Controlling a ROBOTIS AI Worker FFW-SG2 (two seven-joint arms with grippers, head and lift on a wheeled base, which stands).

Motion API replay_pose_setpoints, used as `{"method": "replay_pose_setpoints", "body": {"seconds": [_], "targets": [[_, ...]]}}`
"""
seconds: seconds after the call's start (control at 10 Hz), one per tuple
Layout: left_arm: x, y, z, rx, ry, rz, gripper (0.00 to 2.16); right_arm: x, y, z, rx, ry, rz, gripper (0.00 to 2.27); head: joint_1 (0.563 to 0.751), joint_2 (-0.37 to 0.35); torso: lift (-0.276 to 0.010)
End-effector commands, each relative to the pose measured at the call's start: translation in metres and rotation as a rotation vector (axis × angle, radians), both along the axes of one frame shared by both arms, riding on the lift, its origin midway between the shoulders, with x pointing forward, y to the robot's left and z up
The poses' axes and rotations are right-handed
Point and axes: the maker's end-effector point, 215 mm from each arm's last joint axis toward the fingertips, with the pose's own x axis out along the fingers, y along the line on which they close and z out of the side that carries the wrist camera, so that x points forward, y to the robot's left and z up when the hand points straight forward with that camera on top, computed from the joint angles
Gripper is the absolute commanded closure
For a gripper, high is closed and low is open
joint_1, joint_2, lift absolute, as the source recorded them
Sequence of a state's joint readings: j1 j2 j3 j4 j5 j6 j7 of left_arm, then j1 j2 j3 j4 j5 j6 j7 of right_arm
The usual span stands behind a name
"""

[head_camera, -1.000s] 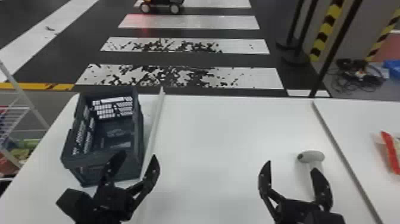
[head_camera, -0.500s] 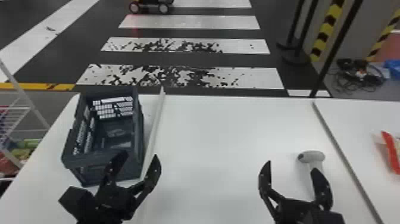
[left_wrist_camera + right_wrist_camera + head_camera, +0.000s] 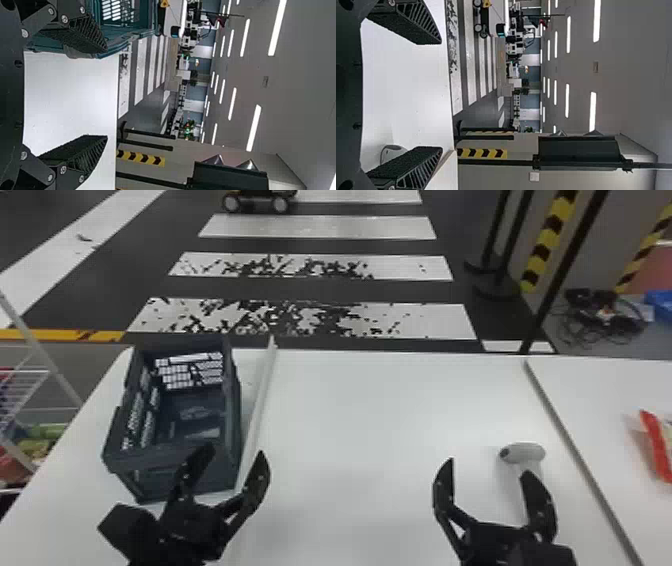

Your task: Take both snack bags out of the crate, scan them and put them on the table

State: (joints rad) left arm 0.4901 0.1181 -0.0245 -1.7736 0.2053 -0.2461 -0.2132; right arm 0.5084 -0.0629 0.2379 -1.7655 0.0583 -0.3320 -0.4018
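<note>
Head view: snack bag [image 3: 656, 445] on the right-hand table [image 3: 590, 390]; sloppy right gripper [image 3: 489, 467] reach could knock the scanner [image 3: 525, 452]. Left wrist view: left gripper [image 3: 107, 94] wide; lowering near crate [image 3: 123, 42] may snag rim. Right wrist view: right gripper wide too; closing misaligned may shove scanner.

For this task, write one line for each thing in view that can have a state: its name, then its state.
Crate: upright, unfolded, top open
Left hand: open, holding nothing
Right hand: open, holding nothing
Scanner: on the table, not held
Red-edged packet: lying flat; sealed or opened, cannot tell
</note>
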Motion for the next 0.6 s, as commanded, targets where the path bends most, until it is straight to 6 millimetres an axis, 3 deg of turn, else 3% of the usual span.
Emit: {"method": "replay_pose_setpoints", "body": {"seconds": [0.0,0.5], "targets": [[-0.0006,-0.0001,0.0005,0.0,0.0,0.0,0.25,-0.0004,0.0008,-0.0003,0.001,0.001,0.001,0.04,0.695,0.024,-0.092],[-0.0022,0.0012,0.0012,0.001,-0.001,0.002,0.25,-0.0013,0.0021,0.0002,0.0,-0.001,0.002,0.04,0.695,0.03,-0.092]]}}
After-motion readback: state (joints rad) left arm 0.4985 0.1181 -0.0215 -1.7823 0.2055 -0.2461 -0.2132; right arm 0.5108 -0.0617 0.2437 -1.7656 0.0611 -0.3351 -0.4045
